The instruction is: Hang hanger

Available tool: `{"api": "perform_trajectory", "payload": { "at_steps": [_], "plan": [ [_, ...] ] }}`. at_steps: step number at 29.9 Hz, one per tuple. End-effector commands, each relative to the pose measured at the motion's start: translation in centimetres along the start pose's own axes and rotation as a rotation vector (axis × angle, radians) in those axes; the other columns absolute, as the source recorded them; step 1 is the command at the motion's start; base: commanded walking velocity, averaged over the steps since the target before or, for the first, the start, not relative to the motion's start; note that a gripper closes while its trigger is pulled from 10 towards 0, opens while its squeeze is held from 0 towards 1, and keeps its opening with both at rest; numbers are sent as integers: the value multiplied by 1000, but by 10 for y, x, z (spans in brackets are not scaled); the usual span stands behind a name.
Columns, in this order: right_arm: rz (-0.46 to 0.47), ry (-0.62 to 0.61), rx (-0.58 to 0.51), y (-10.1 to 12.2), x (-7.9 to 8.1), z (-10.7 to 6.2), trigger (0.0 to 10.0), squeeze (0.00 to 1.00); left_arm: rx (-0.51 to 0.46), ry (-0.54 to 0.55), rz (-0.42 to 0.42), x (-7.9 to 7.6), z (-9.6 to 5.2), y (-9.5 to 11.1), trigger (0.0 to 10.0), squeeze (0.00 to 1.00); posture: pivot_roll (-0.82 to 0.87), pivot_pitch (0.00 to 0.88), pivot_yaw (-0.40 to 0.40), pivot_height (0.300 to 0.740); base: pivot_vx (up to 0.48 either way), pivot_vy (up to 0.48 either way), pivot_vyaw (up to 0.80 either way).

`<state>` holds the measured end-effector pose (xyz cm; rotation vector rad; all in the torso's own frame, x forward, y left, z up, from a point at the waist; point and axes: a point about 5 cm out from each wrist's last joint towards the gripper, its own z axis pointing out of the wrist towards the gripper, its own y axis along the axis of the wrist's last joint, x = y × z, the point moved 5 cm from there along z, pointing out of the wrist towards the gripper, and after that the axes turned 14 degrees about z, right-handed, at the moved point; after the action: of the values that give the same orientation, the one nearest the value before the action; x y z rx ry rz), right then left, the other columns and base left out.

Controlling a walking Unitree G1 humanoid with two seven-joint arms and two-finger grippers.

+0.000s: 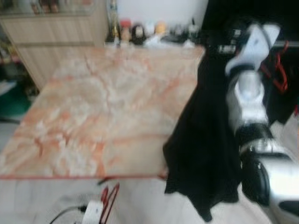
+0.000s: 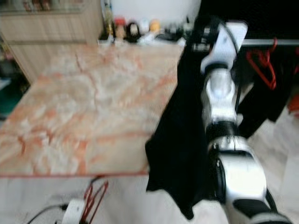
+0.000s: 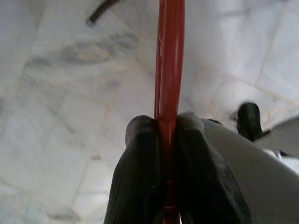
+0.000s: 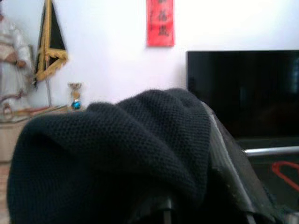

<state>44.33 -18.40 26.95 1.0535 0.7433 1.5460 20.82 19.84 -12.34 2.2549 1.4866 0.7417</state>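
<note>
**Hanger low, garment high**

Carefully does it: the left gripper [image 3: 166,140] is clenched on a red hanger [image 3: 169,60], its two fingers [image 3: 138,172] pressed against either side of the thin plastic, and that pinch looks narrow, so the hanger could swing or twist if the arm rises fast. In the head views the hanger [image 1: 110,198] hangs low over the pale floor [image 3: 56,116], just below the near edge of the marble table [image 1: 107,107]. A good next move, I judge, is to lift it slowly, keep it edge-on and steer clear of the table edge on the way toward the rail [image 2: 266,43] at the far right, where another red hanger [image 2: 261,63] is already hooked.

The right gripper [image 4: 205,186] is raised beside the rail with a black knit garment [image 4: 121,140] draped over it; its fingers are buried in cloth, so I cannot tell whether they pinch. The garment [image 1: 203,140] hangs down past the table's right edge.

The held hanger is slim, glossy red plastic, seen edge-on from the wrist; its hook end is not visible, and the head views are blurred.
</note>
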Motion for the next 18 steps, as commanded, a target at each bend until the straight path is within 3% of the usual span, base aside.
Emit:
{"api": "perform_trajectory", "payload": {
  "at_steps": [1, 4, 6, 7, 8, 12, 18],
  "plan": [
    [9, 20, 29, -10, 7, -6, 10000, 0, 26, -11, 13, -2, -2, -9, 10000, 0, 31, 45, -25, 740, 0, 0, 0],
    [12, -11, 187, -62, -7, -50, 10000, 0, 33, -15, 13, -4, -2, -12, 10000, 0, 30, 52, -25, 740, 0, 0, 0],
    [22, -22, 212, -70, -12, -61, 10000, 0, 34, -18, 15, -5, -2, -12, 10000, 0, 28, 54, -24, 740, 0, 0, 0],
    [54, -69, 262, -82, -25, -79, 10000, 0, 36, -20, 17, -6, -3, -13, 10000, 0, 27, 53, -25, 740, 0, 0, 0],
    [54, -69, 262, -82, -25, -79, 10000, 0, 36, -20, 17, -6, -3, -13, 10000, 0, 27, 53, -25, 740, 0, 0, 0],
    [49, -113, 305, -86, -44, -111, 10000, 0, 39, -24, 20, -7, -3, -16, 10000, 0, 28, 50, -30, 740, 0, 0, 0],
    [34, -132, 332, -80, -47, -135, 10000, 0, 46, -30, 30, -9, -4, -20, 10000, 0, 24, 42, -32, 740, 0, 0, 0]
  ]
}}
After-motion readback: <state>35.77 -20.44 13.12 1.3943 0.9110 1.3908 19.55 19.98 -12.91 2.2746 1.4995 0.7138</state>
